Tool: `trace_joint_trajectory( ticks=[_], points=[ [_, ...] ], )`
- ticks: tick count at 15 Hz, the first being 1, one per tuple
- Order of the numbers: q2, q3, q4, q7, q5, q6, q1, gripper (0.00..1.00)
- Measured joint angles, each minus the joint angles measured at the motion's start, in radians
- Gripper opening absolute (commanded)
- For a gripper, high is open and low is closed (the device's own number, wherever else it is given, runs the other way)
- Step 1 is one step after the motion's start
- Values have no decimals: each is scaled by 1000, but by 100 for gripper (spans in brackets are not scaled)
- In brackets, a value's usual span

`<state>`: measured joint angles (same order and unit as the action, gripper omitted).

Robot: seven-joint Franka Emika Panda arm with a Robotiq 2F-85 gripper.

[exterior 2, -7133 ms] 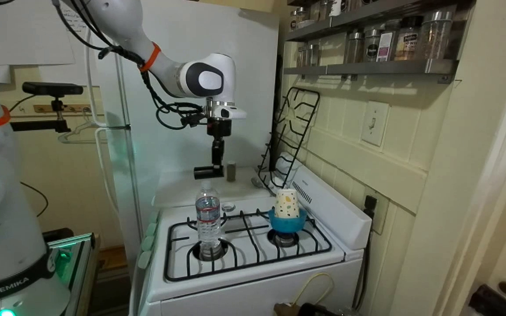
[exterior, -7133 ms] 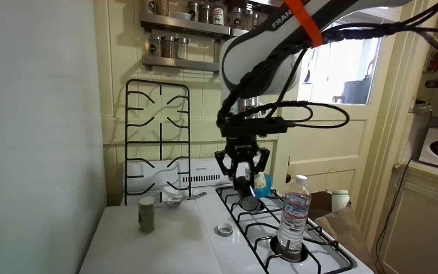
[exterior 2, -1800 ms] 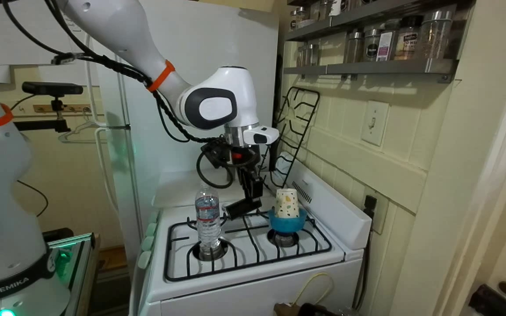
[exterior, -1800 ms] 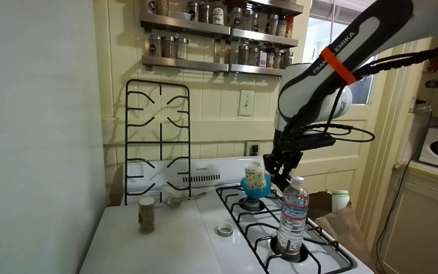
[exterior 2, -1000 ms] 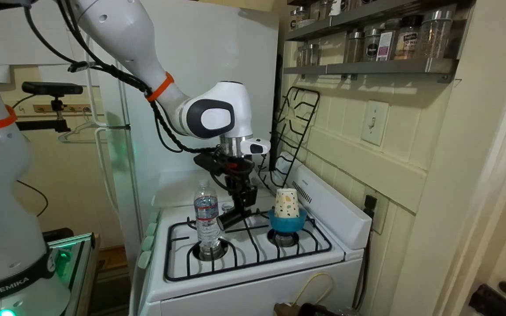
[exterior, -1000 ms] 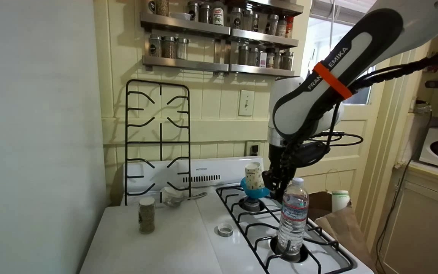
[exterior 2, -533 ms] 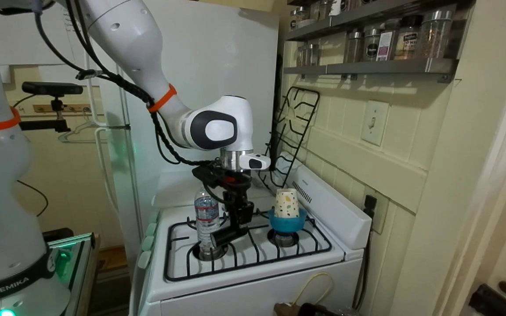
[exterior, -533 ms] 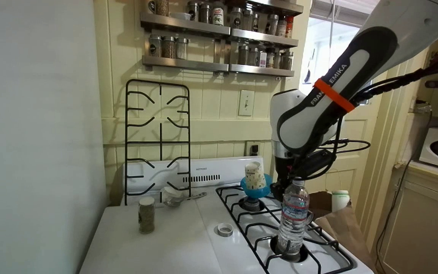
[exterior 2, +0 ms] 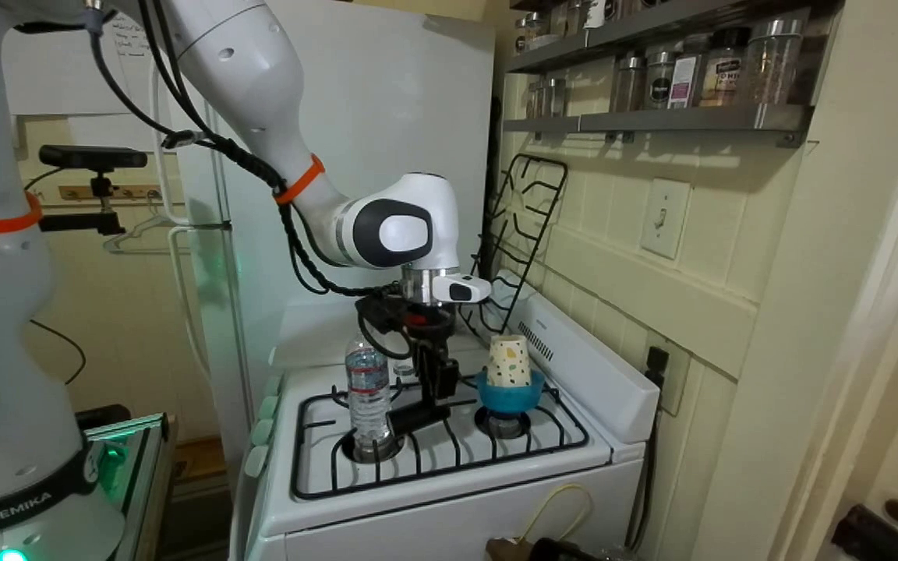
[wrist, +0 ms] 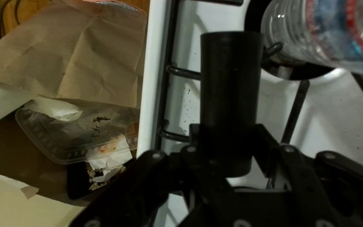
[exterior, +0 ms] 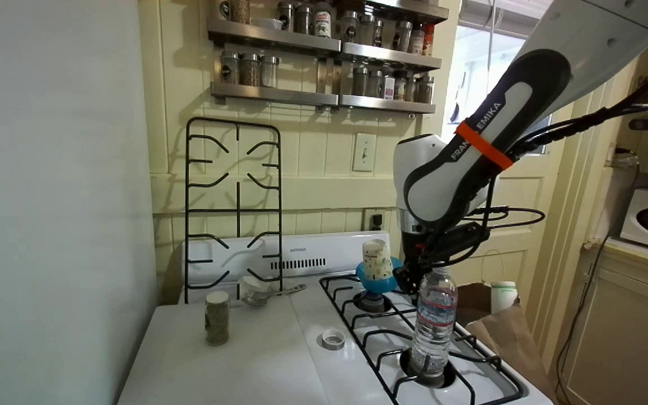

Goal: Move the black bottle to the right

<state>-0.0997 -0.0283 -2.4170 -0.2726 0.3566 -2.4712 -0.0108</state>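
Note:
The black bottle (wrist: 232, 82) lies sideways in my gripper (wrist: 228, 134), with a pad on each side of it. In the wrist view its far end overlaps the edge of the clear water bottle (wrist: 323, 34); I cannot tell if they touch. In an exterior view the black bottle (exterior 2: 418, 418) shows tilted slightly, low over the stove grate, beside the water bottle (exterior 2: 369, 386), with my gripper (exterior 2: 441, 396) above its back end. I cannot tell if it touches the grate. In an exterior view the water bottle (exterior: 435, 320) and the arm hide the black bottle.
A patterned cup (exterior 2: 509, 360) in a blue bowl (exterior 2: 510, 396) stands on the back burner, close to the gripper. The black grate (exterior 2: 457, 444) has raised bars. A paper bag (wrist: 83, 53) stands beyond the stove edge. A spice jar (exterior: 216, 318) and small ring (exterior: 333, 339) stand on the stove top.
Since about seven seconds ago my gripper has carried the black bottle away from the spice jar side and down. Over the last second it has lowered further, then shifted slightly toward the blue bowl.

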Motion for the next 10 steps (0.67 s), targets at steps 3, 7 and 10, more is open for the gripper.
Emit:
trace_joint_trajectory(
  ticks=[3,7,10],
  points=[
    [-20,0,18,-7,-1,2,1,77],
    [-32,0,34,-7,-3,10,10,100],
    [-3,1,51,-11,-2,33,21,100]
  ],
)
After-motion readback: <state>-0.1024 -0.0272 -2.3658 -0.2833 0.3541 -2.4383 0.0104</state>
